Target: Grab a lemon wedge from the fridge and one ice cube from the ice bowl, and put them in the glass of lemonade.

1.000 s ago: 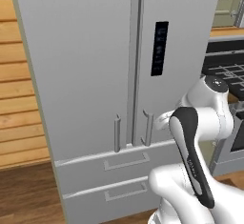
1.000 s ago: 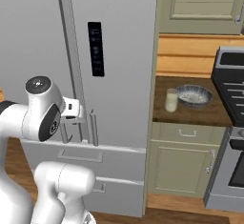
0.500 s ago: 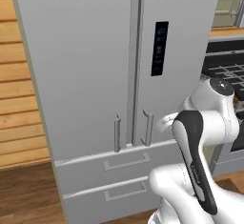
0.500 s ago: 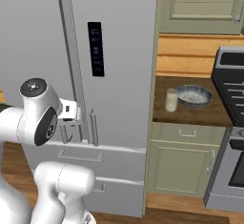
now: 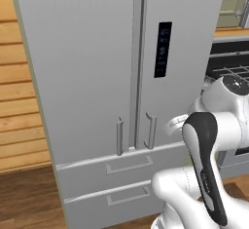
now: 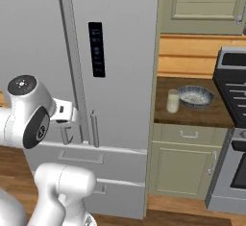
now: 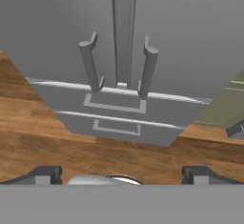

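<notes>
You get no readable text here; marks on fridge (image 6: 115,66) black panel (image 6: 96,49) too blurred

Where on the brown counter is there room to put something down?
The counter has a bare strip in front of the glass of lemonade and the ice bowl, along its front edge. It is crowded at the back, where glass and bowl stand side by side between the fridge and the stove.
</notes>
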{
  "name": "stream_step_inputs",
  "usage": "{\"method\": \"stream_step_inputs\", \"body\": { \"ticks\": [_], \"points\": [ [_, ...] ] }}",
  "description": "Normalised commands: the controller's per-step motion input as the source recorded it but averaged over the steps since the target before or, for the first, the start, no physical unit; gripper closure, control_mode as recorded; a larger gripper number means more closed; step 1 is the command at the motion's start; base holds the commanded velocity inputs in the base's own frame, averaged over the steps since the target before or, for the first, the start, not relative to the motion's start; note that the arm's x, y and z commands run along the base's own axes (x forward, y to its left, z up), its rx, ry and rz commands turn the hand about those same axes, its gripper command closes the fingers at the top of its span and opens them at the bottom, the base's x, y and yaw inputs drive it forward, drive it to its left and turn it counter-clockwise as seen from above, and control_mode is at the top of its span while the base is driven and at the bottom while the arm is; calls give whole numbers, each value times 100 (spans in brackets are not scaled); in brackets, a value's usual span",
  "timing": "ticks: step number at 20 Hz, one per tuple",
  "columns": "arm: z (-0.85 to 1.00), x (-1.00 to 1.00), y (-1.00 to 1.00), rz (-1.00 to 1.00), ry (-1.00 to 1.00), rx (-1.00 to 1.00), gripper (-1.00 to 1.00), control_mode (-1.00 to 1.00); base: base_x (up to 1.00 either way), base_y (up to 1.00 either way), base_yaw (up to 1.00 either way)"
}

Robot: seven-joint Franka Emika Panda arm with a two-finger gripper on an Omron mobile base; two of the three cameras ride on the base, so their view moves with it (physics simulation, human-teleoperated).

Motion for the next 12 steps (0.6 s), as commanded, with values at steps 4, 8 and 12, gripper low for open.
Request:
{"method": "stream_step_inputs", "body": {
  "ticks": [4, 8, 12],
  "points": [
    [-1, 64, -3, 0, 0, 0, -100, -100, 0, 0, 0],
    [-19, 24, -1, 0, -19, 0, -100, -100, 0, 0, 0],
    [-25, 9, -2, 0, -20, 0, -100, -100, 0, 0, 0]
  ]
}}
